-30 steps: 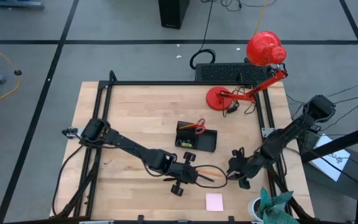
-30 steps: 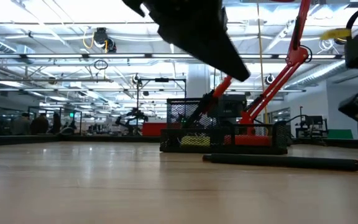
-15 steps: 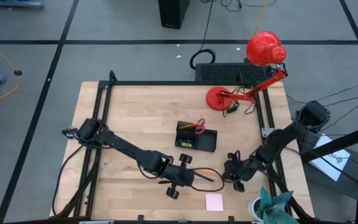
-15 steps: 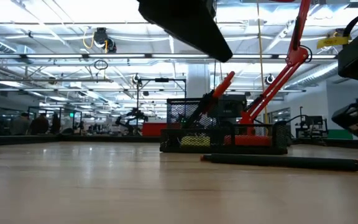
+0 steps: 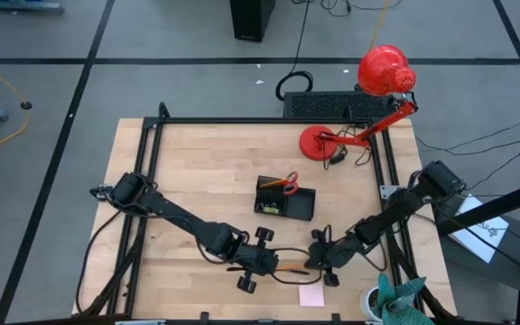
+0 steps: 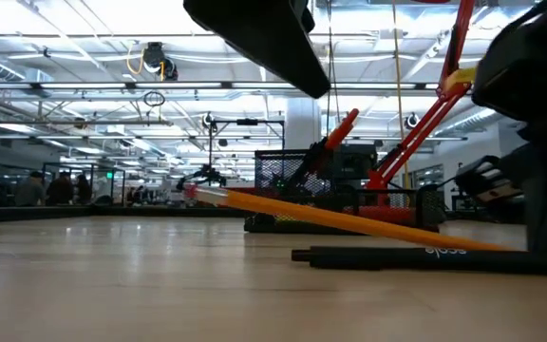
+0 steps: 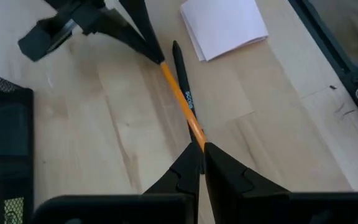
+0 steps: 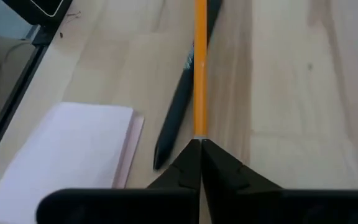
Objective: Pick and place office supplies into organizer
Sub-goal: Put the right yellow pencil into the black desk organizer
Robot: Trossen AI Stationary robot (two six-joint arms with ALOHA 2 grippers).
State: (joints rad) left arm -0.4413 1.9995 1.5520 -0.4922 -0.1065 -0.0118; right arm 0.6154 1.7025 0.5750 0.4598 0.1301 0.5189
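Observation:
An orange pencil [image 7: 179, 99] stretches from my right gripper near the table's front edge, right of the middle. My left gripper [image 7: 201, 146] is shut on nothing above it and my right gripper [image 8: 199, 142] on one end. In the low view the pencil [image 6: 349, 220] slants, its left end higher. A black pen [image 8: 178, 112] lies flat on the table beside it. The pale pink sticky-note pad [image 5: 311, 293] lies just nearer the front edge. The black organizer [image 5: 285, 199] stands mid-table with red-handled scissors [image 5: 283, 183] upright in it. My left gripper holds nothing between its two fingers, which slant down and lie in line with the pencil. The pencil's left end is raised off the table. My right gripper pinches the pencil's opposite end [image 8: 199, 130] between its two fingers, slanting down from the table's right, along the pencil. This end sits lower, close to the tabletop [image 6: 511, 245].
A red desk lamp [image 5: 368, 99] stands at the far right corner, with a black keyboard-like slab [image 5: 328, 106] behind it. A teal potted plant sits at the near right corner. Black frame rails [image 5: 147, 181] run along the table's sides. Bare wood lies left of the organizer.
My right gripper has gone down and toward the table's left and near edge, and has shut on the pencil's end. My left gripper has drawn toward the near edge, empty. The pencil's left end now stands raised, where before only the flat pen showed.

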